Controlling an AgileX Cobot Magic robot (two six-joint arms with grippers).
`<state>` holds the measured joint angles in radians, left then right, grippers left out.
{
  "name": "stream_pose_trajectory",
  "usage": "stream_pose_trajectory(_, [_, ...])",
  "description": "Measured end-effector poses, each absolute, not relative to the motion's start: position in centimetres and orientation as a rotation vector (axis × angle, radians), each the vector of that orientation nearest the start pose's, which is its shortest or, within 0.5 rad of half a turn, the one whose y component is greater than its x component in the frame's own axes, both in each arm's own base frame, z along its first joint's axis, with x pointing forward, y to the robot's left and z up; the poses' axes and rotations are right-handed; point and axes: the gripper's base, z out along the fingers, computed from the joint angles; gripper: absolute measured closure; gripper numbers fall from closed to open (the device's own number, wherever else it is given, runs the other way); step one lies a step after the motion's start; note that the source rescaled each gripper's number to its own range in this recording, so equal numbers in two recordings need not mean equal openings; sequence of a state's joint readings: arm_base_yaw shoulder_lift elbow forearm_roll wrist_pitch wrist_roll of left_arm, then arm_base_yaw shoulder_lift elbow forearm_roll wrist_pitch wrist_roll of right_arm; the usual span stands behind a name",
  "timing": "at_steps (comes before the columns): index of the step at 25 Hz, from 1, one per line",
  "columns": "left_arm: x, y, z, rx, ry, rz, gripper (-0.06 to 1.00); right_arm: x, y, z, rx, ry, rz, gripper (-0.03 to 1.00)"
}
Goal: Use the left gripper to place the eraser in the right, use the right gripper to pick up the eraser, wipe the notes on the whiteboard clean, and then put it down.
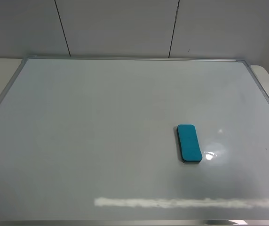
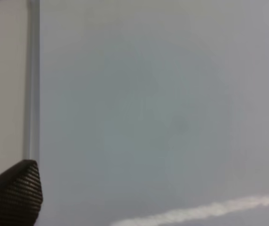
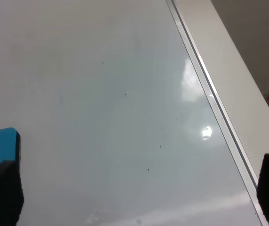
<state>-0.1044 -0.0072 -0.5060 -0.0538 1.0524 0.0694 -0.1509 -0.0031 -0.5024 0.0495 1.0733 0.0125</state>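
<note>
- The eraser (image 1: 189, 143) is lying flat on the whiteboard (image 1: 101, 141), teal side up, with no marker scribble showing anywhere on the white surface in any view.
- Neither arm is showing in the high view, so both are sitting back off the board.
- The left gripper (image 2: 144, 197) is hanging with its jaws spread wide apart and nothing between them; only bare board and a strip of the silver frame (image 2: 31, 80) are lying ahead of it, and the eraser is not appearing in its view.
- The right gripper (image 3: 139, 188) is also standing wide open and empty, with a corner of the eraser peeking out just beside one fingertip (image 3: 0, 193), close but not between the jaws.
- Judging by the clean board and the eraser resting free, the wiping looks done and the set-down appears to be finishing, though an unstarted task with no notes drawn would look the same.
- If anything is left, the next move is calling for the right arm to clear away without brushing the eraser beside its finger.
</note>
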Motion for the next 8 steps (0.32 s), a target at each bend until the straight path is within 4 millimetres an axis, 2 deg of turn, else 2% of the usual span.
stream_pose_trajectory(8, [-0.68,-0.36,27.97,0.178,2.015,-0.086,-0.05,-0.56,0.49,27.7,0.165,2.044,-0.027,-0.03])
